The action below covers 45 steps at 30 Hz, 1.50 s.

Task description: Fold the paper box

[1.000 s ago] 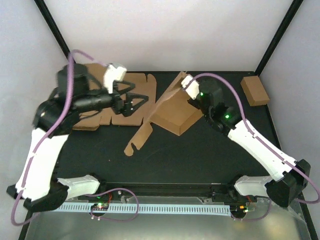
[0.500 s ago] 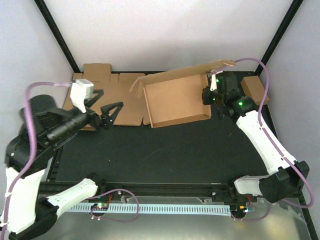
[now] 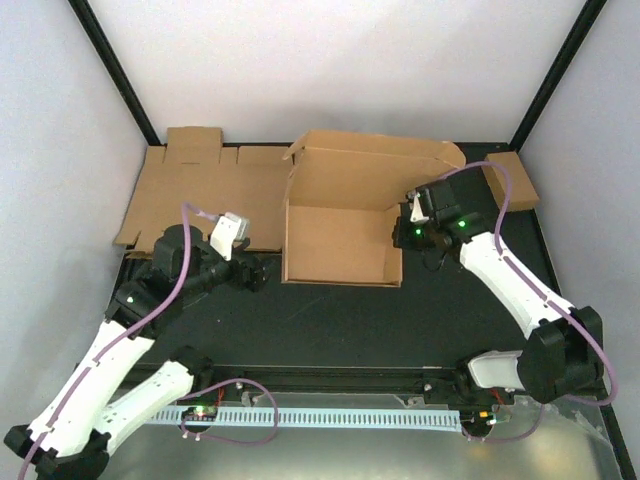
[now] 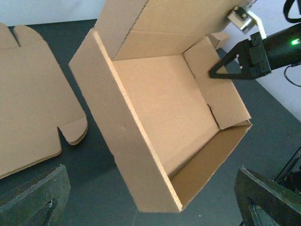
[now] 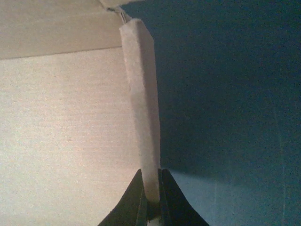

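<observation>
Here we see a black table (image 3: 330, 320) boxed in by white walls (image 3: 330, 70). The paper box (image 3: 335, 245) sits near the middle, open side up, its long axis running left to right and its lid raised along the far edge. Our right gripper (image 3: 403, 228) pinches the box's right wall. Our left gripper (image 3: 258, 278), fingers spread wide, hovers just beside the left wall.

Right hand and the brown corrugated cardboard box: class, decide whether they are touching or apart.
Touching. The right wrist view shows the right hand clamped on a side wall of the brown corrugated cardboard box.
</observation>
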Each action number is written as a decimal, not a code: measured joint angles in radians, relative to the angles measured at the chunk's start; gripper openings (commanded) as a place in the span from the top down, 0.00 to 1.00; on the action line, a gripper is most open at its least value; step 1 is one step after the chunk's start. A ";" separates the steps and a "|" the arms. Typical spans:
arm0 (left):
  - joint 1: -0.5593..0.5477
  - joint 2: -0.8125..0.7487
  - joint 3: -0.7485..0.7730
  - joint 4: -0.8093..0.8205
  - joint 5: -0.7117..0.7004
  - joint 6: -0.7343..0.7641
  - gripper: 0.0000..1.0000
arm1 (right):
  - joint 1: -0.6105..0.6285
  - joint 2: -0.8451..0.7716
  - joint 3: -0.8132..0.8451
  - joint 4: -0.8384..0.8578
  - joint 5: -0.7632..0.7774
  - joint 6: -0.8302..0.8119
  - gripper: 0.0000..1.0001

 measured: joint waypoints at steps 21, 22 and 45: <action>-0.020 0.195 -0.197 0.596 0.033 -0.068 0.09 | 0.000 0.025 -0.187 -0.032 -0.009 -0.091 0.99; -0.021 0.211 -0.195 0.599 0.028 -0.071 0.13 | 0.000 0.025 -0.190 -0.031 -0.009 -0.096 0.98; 0.047 0.371 -0.157 0.513 -0.154 -0.239 0.98 | 0.182 0.158 -0.214 -0.004 0.185 -0.141 0.57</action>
